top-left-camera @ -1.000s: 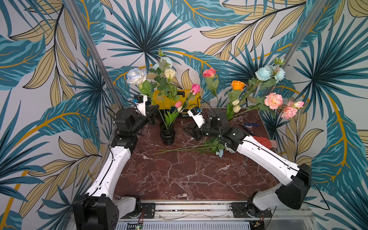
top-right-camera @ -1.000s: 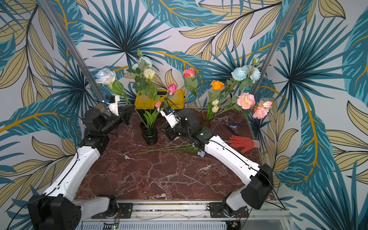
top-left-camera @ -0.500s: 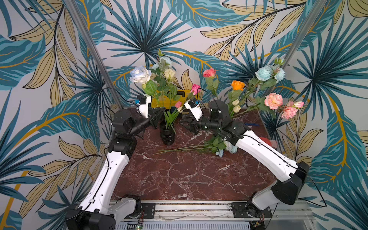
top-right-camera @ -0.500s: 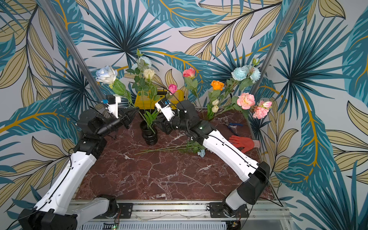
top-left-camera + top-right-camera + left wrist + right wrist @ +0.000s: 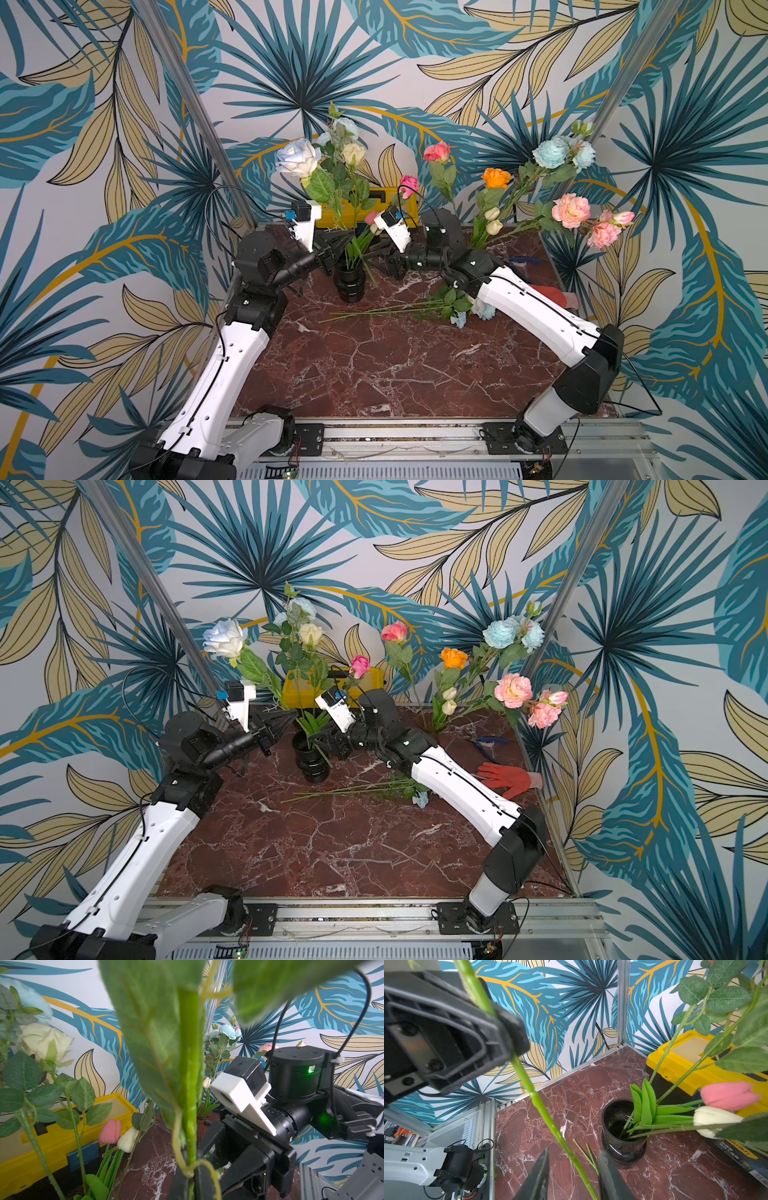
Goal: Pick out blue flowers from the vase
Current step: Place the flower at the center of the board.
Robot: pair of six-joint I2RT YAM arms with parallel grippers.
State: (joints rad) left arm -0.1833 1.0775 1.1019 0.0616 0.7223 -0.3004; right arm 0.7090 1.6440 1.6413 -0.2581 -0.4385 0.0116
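Blue flower [image 5: 224, 637] held left of the vase [image 5: 311, 762].
Its bloom [image 5: 298, 157] sat upper left of centre in both top views; the left pincer [image 5: 286, 719] clenched its stem [image 5: 546, 1113], the right pincer [image 5: 574, 1150] was released, 2 fingers [image 5: 539, 1176] straddling it.

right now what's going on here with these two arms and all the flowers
The left tool is shut on the stem of a bluish-white flower, holding it up outside the black vase. The right tool is open with that stem's lower part between its jaws, not gripping. Other blue flowers lie on the table by the right arm; more flowers stand in the vase.
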